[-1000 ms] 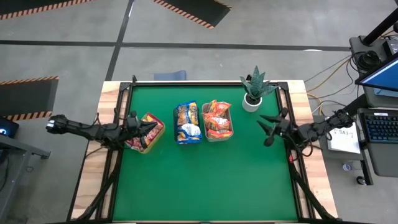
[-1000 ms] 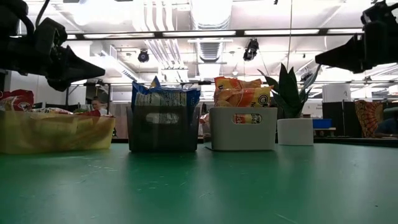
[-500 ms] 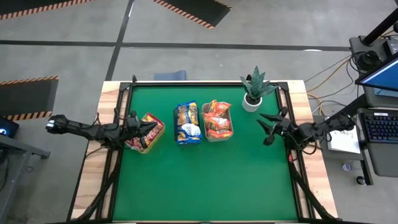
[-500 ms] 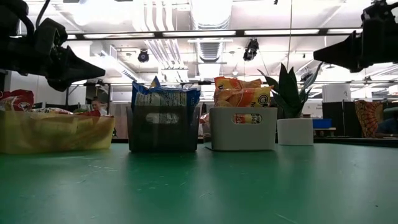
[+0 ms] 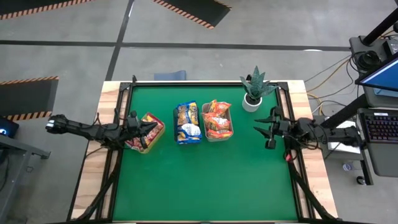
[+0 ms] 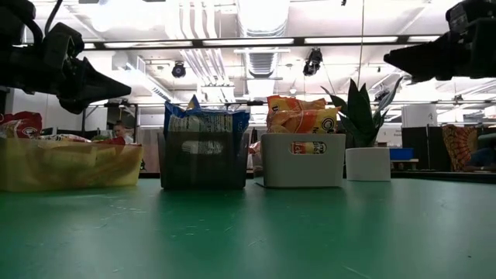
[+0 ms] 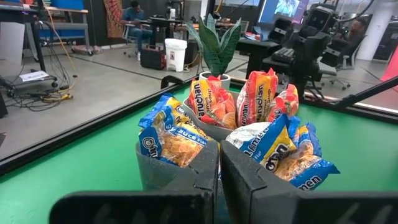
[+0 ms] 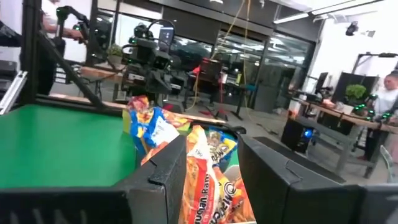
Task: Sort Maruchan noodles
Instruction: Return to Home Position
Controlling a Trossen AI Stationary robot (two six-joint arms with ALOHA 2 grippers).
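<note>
The left hand [image 5: 151, 126], fingers pressed together and holding nothing, hangs over the yellow bin [image 6: 70, 167], covering part of the red packets [image 5: 137, 142] (their count is hard to make out). At its 3 o'clock the blue packets [image 5: 186, 122] stand in the dark bin [image 6: 203, 164]. The right hand [image 5: 261, 129], fingers spread, hovers near the tabletop's [image 5: 205, 180] right edge, with the orange packets [image 5: 217, 122] in the grey bin [image 6: 302, 164] at its 9 o'clock.
</note>
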